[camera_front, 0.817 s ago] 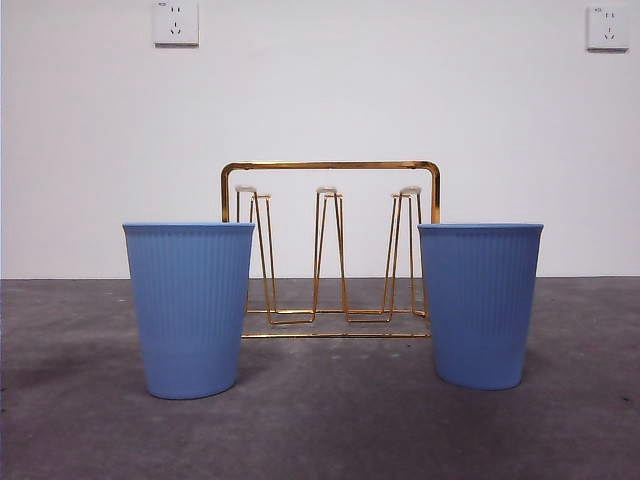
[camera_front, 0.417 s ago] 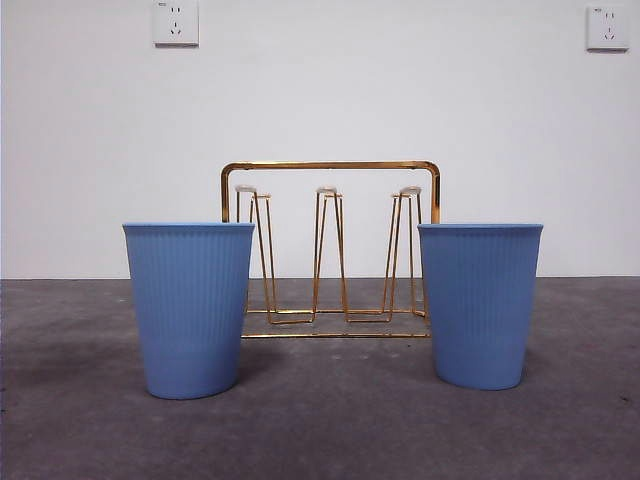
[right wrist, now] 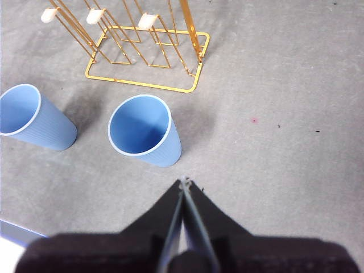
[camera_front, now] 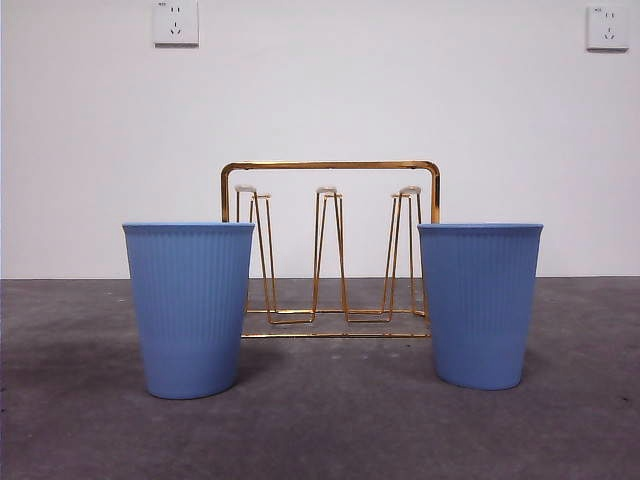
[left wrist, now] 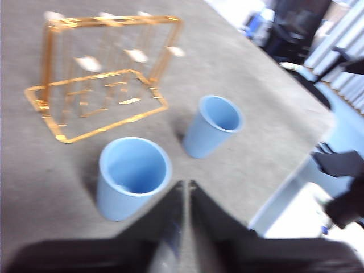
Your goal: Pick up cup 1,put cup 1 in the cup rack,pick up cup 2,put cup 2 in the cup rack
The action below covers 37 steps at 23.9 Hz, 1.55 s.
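Two identical blue ribbed cups stand upright on the grey table; nothing shows which is cup 1 or cup 2. The left cup [camera_front: 190, 310] [left wrist: 133, 176] [right wrist: 31, 116] and the right cup [camera_front: 480, 305] [left wrist: 213, 125] [right wrist: 145, 131] flank the gold wire cup rack [camera_front: 330, 250] [left wrist: 102, 74] [right wrist: 148, 51], which stands just behind them with bare prongs. My left gripper [left wrist: 185, 185] hovers shut above the table, close to the left cup. In the same way my right gripper [right wrist: 185, 182] hangs shut and holding nothing near the right cup. Neither arm appears in the front view.
A white wall with two sockets [camera_front: 176, 22] [camera_front: 608, 27] stands behind the table. The table's edge [left wrist: 284, 187] runs past the right cup in the left wrist view, with dark equipment [left wrist: 347, 182] beyond it. A small red speck [right wrist: 254, 120] lies on the mat.
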### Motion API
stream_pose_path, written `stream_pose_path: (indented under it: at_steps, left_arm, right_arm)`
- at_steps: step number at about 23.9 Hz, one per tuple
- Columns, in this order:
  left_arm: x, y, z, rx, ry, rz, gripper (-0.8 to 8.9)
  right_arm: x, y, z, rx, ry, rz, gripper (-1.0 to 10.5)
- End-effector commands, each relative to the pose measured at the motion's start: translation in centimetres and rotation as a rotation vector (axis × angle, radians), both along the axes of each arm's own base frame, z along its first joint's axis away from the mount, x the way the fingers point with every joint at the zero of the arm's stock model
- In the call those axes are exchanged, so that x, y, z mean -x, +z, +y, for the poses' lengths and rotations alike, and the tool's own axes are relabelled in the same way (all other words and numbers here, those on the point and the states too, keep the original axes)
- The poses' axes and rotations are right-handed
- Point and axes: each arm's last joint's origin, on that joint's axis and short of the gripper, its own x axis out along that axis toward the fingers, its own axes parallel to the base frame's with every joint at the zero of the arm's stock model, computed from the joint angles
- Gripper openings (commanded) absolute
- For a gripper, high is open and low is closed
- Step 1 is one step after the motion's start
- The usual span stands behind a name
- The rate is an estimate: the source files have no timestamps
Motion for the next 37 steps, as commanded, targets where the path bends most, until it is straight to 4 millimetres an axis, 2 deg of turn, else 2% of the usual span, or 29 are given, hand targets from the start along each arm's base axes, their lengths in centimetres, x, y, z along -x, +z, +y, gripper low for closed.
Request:
stream_pose_path:
  at_steps: [1, 2, 3, 4, 8, 11, 14, 18, 24, 27, 30, 37]
  left_arm:
    - [-0.2, 0.0, -0.2, 0.0, -0.029, 0.0, 5.04]
    - [-0.3, 0.0, -0.3, 0.006, -0.033, 0.012, 6.14]
    - [-0.4, 0.0, -0.4, 0.012, -0.038, 0.022, 6.31]
    - [-0.4, 0.0, -0.5, 0.02, -0.055, 0.023, 6.3]
    - [-1.1, 0.6, -1.1, 0.091, -0.182, -0.035, 6.29]
    - [-1.6, 0.8, -1.5, 0.126, -0.242, -0.042, 6.29]
    - [-2.1, 0.7, -2.1, 0.127, -0.276, -0.042, 6.28]
    - [-2.8, 0.8, -2.9, 0.131, -0.328, -0.07, 6.29]
    - [-3.3, 0.9, -3.6, 0.134, -0.366, -0.095, 6.28]
    - [-3.6, 0.8, -3.8, 0.134, -0.375, -0.088, 6.28]
    - [-3.8, 0.7, -3.9, 0.133, -0.377, -0.078, 6.28]
    - [-4.3, 0.7, -4.0, 0.135, -0.378, -0.096, 6.28]
  right_arm:
    - [0.0, 0.2, 0.0, -0.002, 0.006, -0.015, 3.8]
    - [0.0, 0.3, 0.0, -0.004, 0.003, -0.019, 5.4]
    - [0.0, 0.4, 0.0, -0.005, 0.002, -0.021, 6.2]
    - [0.0, 0.4, 0.0, -0.008, -0.001, -0.019, 6.3]
    - [-0.9, 0.2, 0.2, -0.035, 0.006, 0.011, 6.3]
    - [-2.6, -0.1, 0.6, -0.064, 0.021, 0.05, 6.3]
    - [-5.5, -1.3, 1.7, -0.074, 0.06, 0.128, 6.3]
    - [-10.1, -4.0, 4.2, -0.013, 0.093, 0.237, 6.3]
    - [-14.1, -7.3, 7.1, 0.074, 0.114, 0.329, 6.3]
    - [-15.5, -8.5, 8.3, 0.119, 0.124, 0.37, 6.2]
    - [-16.5, -9.5, 9.2, 0.154, 0.127, 0.396, 5.5]
    - [-17.7, -11.7, 10.5, 0.186, 0.131, 0.466, 5.0]
